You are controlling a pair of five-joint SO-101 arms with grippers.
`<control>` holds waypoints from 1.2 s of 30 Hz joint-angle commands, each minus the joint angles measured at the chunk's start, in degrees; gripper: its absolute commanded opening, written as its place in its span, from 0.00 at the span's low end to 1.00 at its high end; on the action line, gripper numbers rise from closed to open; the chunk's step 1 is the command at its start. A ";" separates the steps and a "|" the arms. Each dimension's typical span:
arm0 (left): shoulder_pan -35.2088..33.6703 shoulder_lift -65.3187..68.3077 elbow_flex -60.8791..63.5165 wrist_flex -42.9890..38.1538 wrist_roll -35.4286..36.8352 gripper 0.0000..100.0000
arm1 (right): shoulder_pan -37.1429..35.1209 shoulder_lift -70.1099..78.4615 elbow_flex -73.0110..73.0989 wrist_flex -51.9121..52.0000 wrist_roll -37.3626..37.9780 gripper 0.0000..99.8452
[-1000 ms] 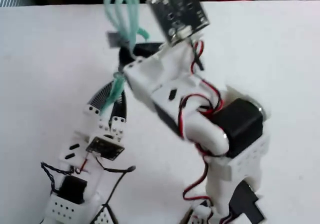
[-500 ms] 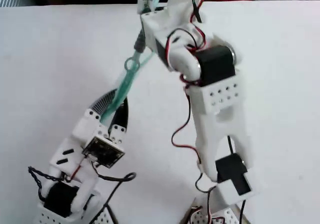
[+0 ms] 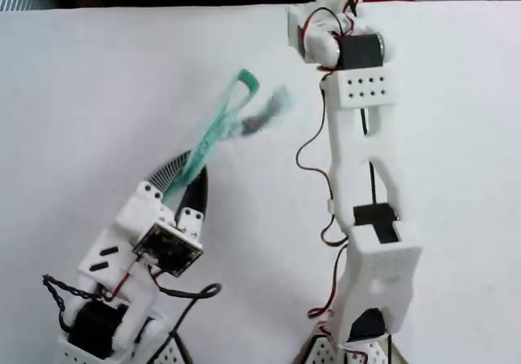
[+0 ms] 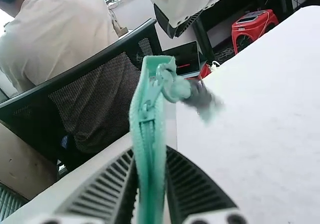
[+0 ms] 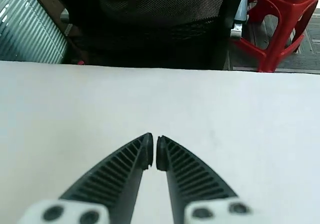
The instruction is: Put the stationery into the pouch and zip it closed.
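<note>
My left gripper point(image 3: 189, 168) point(image 4: 150, 153) is shut on a teal pouch point(image 3: 213, 132) point(image 4: 149, 134), held edge-on and slanting up off the white table point(image 3: 98, 95). The zipper runs along its edge. A grey zipper pull point(image 3: 264, 118) point(image 4: 197, 96) dangles, blurred, from the pouch's free end. The right arm point(image 3: 362, 87) stretches to the table's far edge, apart from the pouch. Its gripper point(image 5: 153, 151) is shut with nothing between the fingers, above bare table.
Beyond the table's far edge point(image 5: 150, 66) stand a black mesh chair point(image 4: 90, 93) and a red stool point(image 5: 280, 18). The right arm's wires point(image 3: 313, 148) hang beside its links. Bare table lies on both sides of the arms.
The right arm let go of the teal pouch and swung away to the far edge. The pouch's free end dropped lower, and the pull now swings. The left gripper kept its hold.
</note>
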 commanded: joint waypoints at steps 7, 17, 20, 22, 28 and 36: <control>-0.04 0.40 3.52 -6.33 0.44 0.02 | -8.75 -17.63 -8.97 27.47 20.92 0.02; -4.35 0.40 3.43 -17.85 0.70 0.02 | -18.77 -32.22 2.81 32.22 21.45 0.13; -5.49 0.40 3.52 -20.40 0.70 0.02 | -23.52 -38.73 9.41 32.22 18.81 0.16; -6.11 0.40 3.60 -20.57 0.79 0.02 | -26.24 -42.77 16.97 31.96 20.57 0.18; -8.04 0.40 3.60 -20.31 4.57 0.02 | -27.21 -55.34 48.26 13.67 26.02 0.20; -7.69 0.40 3.43 -18.64 4.75 0.02 | -29.67 -71.25 85.36 -21.85 20.04 0.20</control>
